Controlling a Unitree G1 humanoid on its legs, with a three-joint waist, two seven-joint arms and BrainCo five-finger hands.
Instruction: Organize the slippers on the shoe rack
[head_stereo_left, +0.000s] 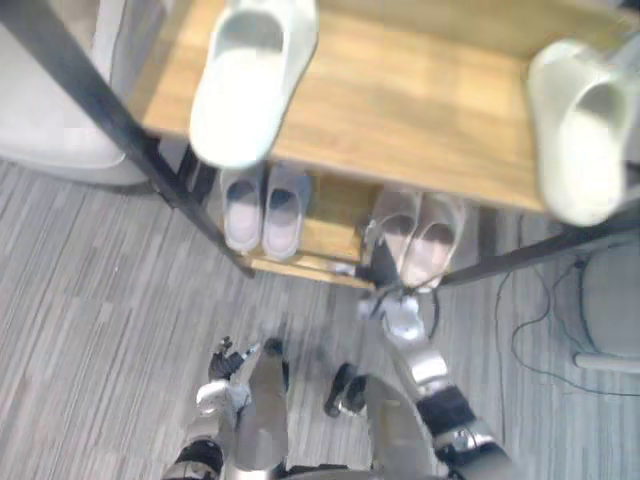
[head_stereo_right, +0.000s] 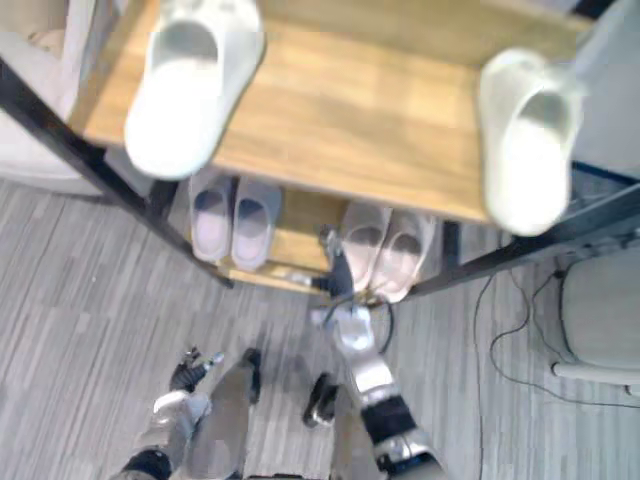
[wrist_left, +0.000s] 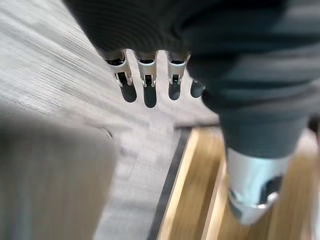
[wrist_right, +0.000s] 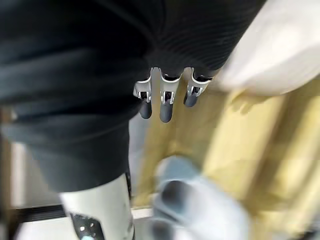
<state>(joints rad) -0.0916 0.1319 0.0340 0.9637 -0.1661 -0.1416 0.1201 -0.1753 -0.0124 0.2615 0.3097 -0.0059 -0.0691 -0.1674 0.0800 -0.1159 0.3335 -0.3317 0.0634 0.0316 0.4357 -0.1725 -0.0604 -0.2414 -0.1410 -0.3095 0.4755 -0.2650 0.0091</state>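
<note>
We look down on the rack (head_stereo_left: 420, 110), which takes up the upper half of the head views. A white slipper (head_stereo_left: 245, 90) lies on its wooden top shelf at the upper left, with its end over the front edge. The other white slipper (head_stereo_left: 585, 130) lies at the upper right, well apart from the first and also reaching past the edge.

On the lower shelf, near the middle of the frame, a lilac pair (head_stereo_left: 265, 205) stands side by side. A beige pair (head_stereo_left: 420, 235) stands to its right, with a strip of bare wood between the two pairs.

The right arm comes up from the lower right. The right hand (head_stereo_right: 336, 262) is at the front of the lower shelf, just beside the left slipper of the beige pair. We cannot tell from above whether it touches that slipper. In the right wrist view its fingers (wrist_right: 166, 100) are straight and hold nothing. Wood shows past them, with a blurred pale slipper on one side and a bluish one on the other.

The left hand (head_stereo_left: 222, 360) hangs low at the lower left, over the grey striped floor (head_stereo_left: 100, 330) and well clear of the rack. In the left wrist view its fingers (wrist_left: 149, 85) are straight and released, with nothing in them. Floor lies beyond them, and so does the dark front edge of a wooden shelf.
</note>
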